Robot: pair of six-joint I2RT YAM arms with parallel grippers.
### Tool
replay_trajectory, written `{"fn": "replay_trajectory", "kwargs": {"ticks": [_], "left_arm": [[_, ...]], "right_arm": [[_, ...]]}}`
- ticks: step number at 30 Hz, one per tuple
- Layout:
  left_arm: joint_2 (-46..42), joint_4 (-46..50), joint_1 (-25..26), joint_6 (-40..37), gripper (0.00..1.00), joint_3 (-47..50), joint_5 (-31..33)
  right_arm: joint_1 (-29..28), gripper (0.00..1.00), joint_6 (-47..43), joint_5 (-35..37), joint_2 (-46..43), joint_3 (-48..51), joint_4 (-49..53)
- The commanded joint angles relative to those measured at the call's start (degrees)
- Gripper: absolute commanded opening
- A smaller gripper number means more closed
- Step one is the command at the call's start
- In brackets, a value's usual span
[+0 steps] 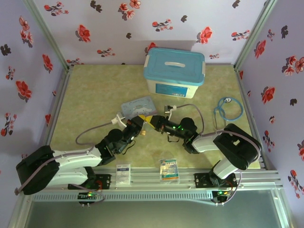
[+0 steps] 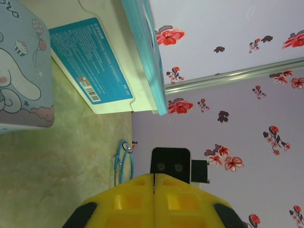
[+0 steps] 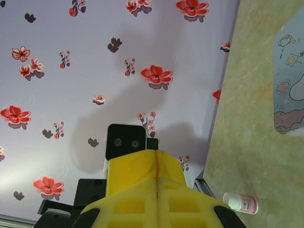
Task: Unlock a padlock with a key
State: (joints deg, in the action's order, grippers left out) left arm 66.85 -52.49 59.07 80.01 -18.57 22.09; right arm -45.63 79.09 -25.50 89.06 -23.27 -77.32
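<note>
Where the two arms meet at mid-table, the left gripper (image 1: 139,125) and right gripper (image 1: 152,120) stand tip to tip, just in front of the cartoon tin (image 1: 139,107). Seen from each wrist, the yellow fingers (image 2: 133,199) press flat together along a hairline seam. Both claws are clenched and nothing shows between them, so I cannot tell whether either pinches the key or the padlock. A tan speck (image 1: 141,134) just below the left gripper may be the padlock, though it is too small to confirm. The key I cannot make out.

Progress, as judged: the posture suggests key and lock being brought together. No open shackle is visible, so the unlocking is taken as not yet done.

Materials:
- **Fingers:** moulded plastic with square recessed pockets.
- **Table** (image 1: 95,95)**:** matte, mottled green-beige.
- **Tin:** printed light blue, with rounded corners.
- **Storage box** (image 1: 174,71)**:** white tub with a glossy turquoise lid and handle.
- **Stethoscope** (image 1: 228,108)**:** looped blue tubing.
- **Small bottle** (image 3: 241,203)**:** white with a pink label, standing upright.
</note>
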Motion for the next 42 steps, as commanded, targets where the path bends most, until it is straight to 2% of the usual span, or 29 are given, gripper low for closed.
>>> {"fn": "replay_trajectory", "kwargs": {"ticks": [1,10,13,18,22,23,26,29,30,31,33,34,35,38,40,42], "left_arm": [[0.56,-1.31,-0.66,0.3,0.0,0.5,0.14],[0.9,-1.21,-0.82,0.32,0.0,0.26,0.05],[0.91,-1.3,-0.84,0.77,0.0,0.46,-0.02],[0.9,-1.3,-0.88,1.27,0.0,0.99,0.07],[0.67,-0.3,-0.88,1.24,0.0,1.11,0.1],[0.21,0.69,-0.88,0.98,0.02,0.93,0.14],[-2.27,5.38,-0.93,-1.16,0.16,0.21,0.15],[-6.22,13.23,-0.97,-3.59,0.41,-1.65,0.8],[-7.51,15.66,-1.06,-4.29,0.53,-2.26,1.27],[-8.57,18.07,-1.22,-4.07,0.56,-2.59,1.67],[-8.07,18.02,-1.15,-4.34,0.41,-3.4,1.3],[-6.6,16.32,-1.08,-4.2,0.38,-3.88,0.55],[-5.12,14.04,-1.06,-3.63,0.39,-3.94,-0.16],[-2.83,8.4,-1.15,-2.38,0.55,-2.18,-0.95],[-5.33,12.68,-1.24,-2.09,0.6,-1.39,0.22],[-8.38,17.44,-1.43,-3.99,0.59,-1.63,0.97]], "right_arm": [[-0.41,0.19,0.01,-1.35,0.72,-0.75,-2.04],[-1.12,0.18,-0.2,-1.15,1.3,-0.74,-2.05],[-1.06,0.14,-0.18,-1.05,1.38,-0.83,-2.05],[-1.13,0.01,-0.17,-0.87,1.6,-0.64,-2.05],[-1.1,0.0,-0.17,-0.28,1.44,-0.21,-2.05],[-1.04,0.0,-0.17,-0.01,1.46,-0.09,-2.02],[-0.76,0.0,-0.27,0.0,1.35,0.55,-2.04],[-0.51,0.0,-0.34,-0.06,1.46,1.29,-2.05],[-0.48,0.0,-0.35,-0.34,1.57,1.38,-2.0],[-0.47,0.0,-0.26,-0.41,1.7,1.37,-2.04],[-0.77,0.0,0.53,0.84,2.72,0.94,-2.05],[-0.65,0.0,1.0,0.28,3.62,0.0,-2.11],[-0.64,0.0,0.99,-0.4,3.94,-0.87,-2.07],[0.32,0.0,0.53,-1.99,3.76,-2.54,-1.96],[1.12,0.0,1.13,-2.87,3.51,-2.61,-1.89],[1.33,0.0,1.13,-2.98,3.03,-1.68,-1.55]]}}
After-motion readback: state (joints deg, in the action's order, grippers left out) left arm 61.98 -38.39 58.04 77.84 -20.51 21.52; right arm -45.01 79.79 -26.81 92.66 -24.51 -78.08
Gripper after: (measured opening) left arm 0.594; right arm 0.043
